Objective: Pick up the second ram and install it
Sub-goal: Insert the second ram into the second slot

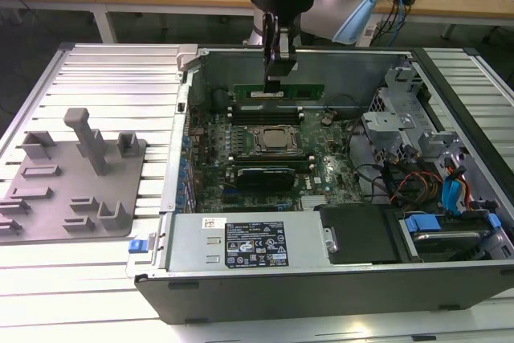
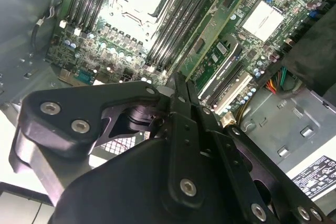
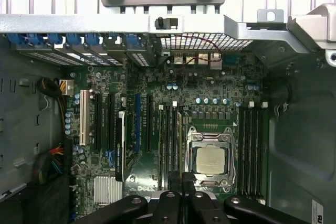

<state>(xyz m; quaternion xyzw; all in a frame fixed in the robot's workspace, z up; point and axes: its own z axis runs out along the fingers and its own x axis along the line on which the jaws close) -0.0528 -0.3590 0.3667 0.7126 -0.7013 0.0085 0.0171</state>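
The second ram (image 1: 301,89) is a thin green stick standing on edge inside the open computer case, over the memory slots on the near side of the processor socket (image 1: 273,140). My gripper (image 1: 275,84) comes down from above and is shut on the stick near its middle. In both wrist views the black fingers (image 3: 190,186) close on the stick's top edge (image 3: 180,140), which runs along the slots beside the socket. In the second wrist view the ram (image 2: 215,27) stretches away from the gripper (image 2: 181,80). I cannot tell whether it is seated in a slot.
The green motherboard (image 1: 321,166) fills the case floor, and a dark module (image 1: 259,174) sits on the socket's near side. A grey power supply (image 1: 241,238) lies at the front, with drive cages and cables (image 1: 426,166) on the exterior view's right. A grey fixture plate (image 1: 72,174) stands outside the case on the left.
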